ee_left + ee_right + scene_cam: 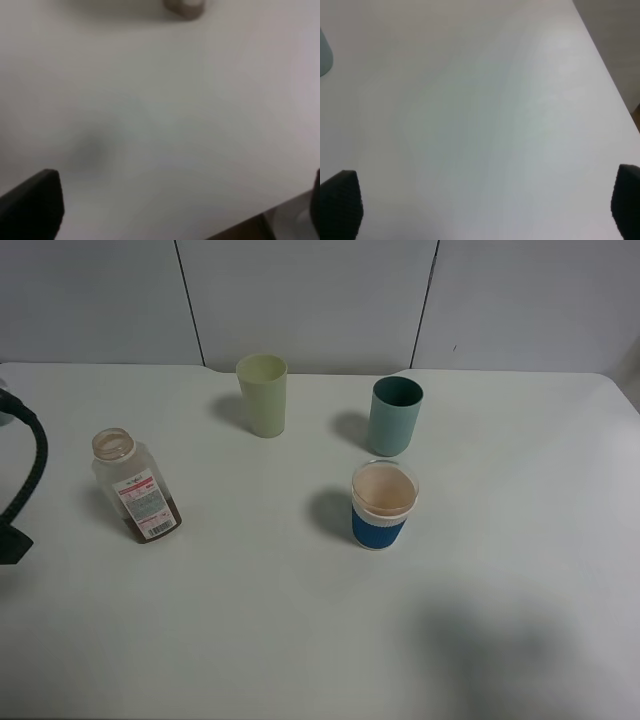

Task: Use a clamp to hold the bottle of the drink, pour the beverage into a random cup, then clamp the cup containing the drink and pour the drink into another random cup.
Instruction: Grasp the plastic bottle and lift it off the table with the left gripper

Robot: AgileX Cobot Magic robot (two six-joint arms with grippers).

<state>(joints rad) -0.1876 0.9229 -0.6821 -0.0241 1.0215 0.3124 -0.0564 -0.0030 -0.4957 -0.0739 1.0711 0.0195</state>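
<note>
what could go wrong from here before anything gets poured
1. The bottle stands uncapped; a clumsy approach by the open left gripper might tip it and spill the brown drink.
2. The drink sits low in the bottle, so pouring likely needs a steep tilt, which may let it slip in the grip.
3. The teal cup and blue-sleeved cup stand close together; clamping one could knock the other.

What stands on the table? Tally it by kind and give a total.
Cups: 3 (pale green cup, teal cup, blue-banded cup)
Bottles: 1 (drink bottle)
Total: 4
</note>
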